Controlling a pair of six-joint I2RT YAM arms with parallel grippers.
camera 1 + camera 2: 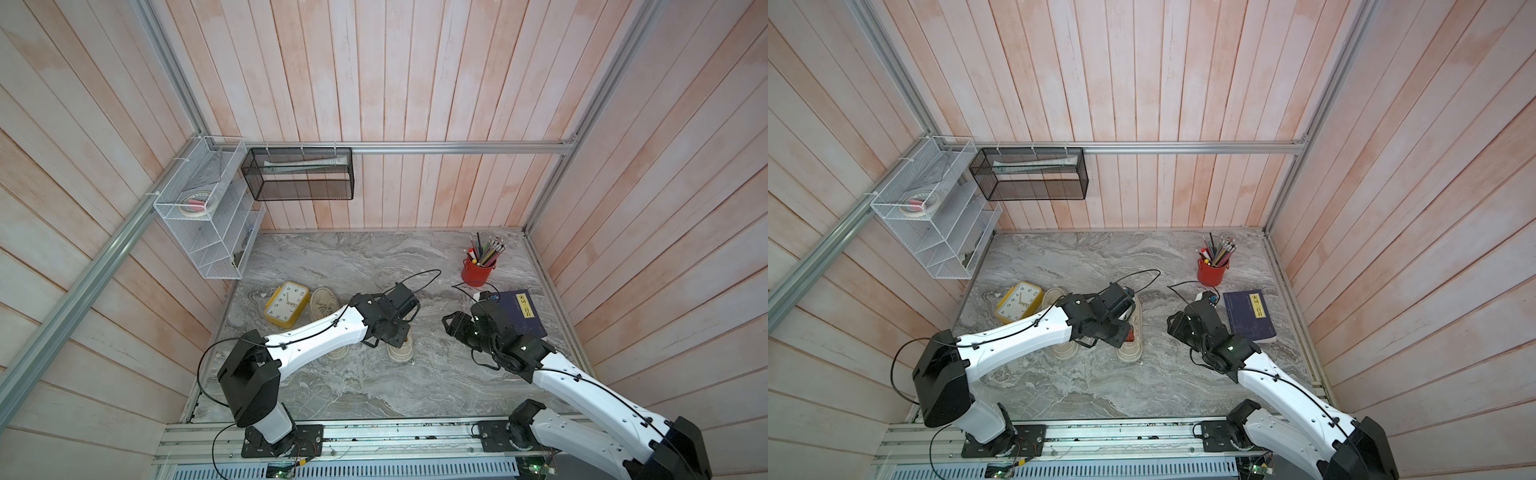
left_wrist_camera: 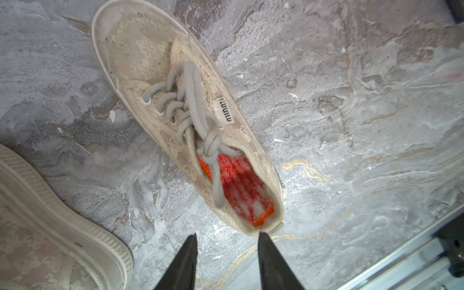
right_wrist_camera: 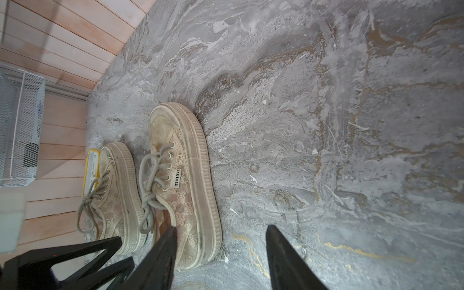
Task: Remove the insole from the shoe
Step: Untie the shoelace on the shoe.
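Left gripper (image 2: 227, 251) — jaws part open, empty, tips aimed down just behind the heel of the shoe (image 2: 221, 135). One fingertip (image 2: 266, 248) about level with the heel rim, contact impossible to call.

Directly ahead of the tips, no real sideways offset: insole (image 2: 238, 185), orange-red, lying flat inside the shoe. Back edge tucked against the heel wall, front end hidden under the laces (image 2: 175, 100). Same long axis as the shoe, running away from the jaws at a slant, off to the left, heel end nearest, toe end farthest. Probably means dipping one finger into the heel opening, pinching the back edge, then drawing up and back along that axis. Loose lace end draped across the insole, likely to snag.

Right gripper (image 3: 221, 233): jaws set wider, also empty, off the shoe's outer side. Near the shoe but apart from it in a top view, right gripper (image 1: 1173, 324) beside shoe (image 1: 1133, 345). Farther from the heel opening than the left, so better kept for pinning the toe; grab best given to the left arm.

From above, shoe upright on its sole mid-table (image 1: 374, 257), toe toward the back wall, heel toward the arm bases, axis tipped slightly off square. Second shoe (image 3: 113, 195) just beside it, same heading, largely under the left arm in both top views. Beyond: clock (image 1: 286, 309), book (image 1: 1250, 316), pencil cup (image 1: 478, 272) — all well apart from the shoe.
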